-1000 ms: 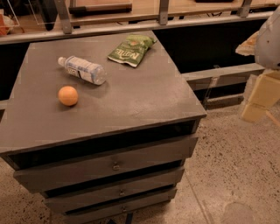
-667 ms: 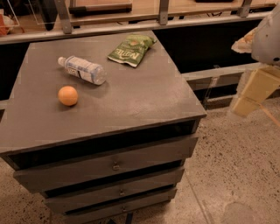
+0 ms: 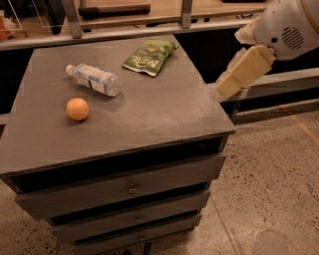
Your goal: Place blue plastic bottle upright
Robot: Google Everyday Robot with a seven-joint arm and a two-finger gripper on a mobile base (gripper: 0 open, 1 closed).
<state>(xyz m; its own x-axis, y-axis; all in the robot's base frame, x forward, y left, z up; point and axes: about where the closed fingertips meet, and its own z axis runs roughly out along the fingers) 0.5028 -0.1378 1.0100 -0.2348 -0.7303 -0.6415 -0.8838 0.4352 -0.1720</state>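
Observation:
The blue plastic bottle [image 3: 93, 79] lies on its side on the grey cabinet top [image 3: 159, 109], at the back left, with its white cap pointing to the far left. My gripper [image 3: 225, 89] hangs in the air off the cabinet's right edge, well to the right of the bottle and not touching anything. Its cream-coloured end slants down to the left from the white arm housing [image 3: 289, 22].
An orange [image 3: 78, 108] sits just in front of the bottle. A green snack bag [image 3: 149, 56] lies at the back right of the top. The cabinet has several drawers [image 3: 129, 188]. A wooden shelf with metal posts [image 3: 185, 12] runs behind. Speckled floor [image 3: 279, 189] lies to the right.
The arm and gripper have moved left, from the right border toward the cabinet's right edge. The bottle, orange and bag have not moved.

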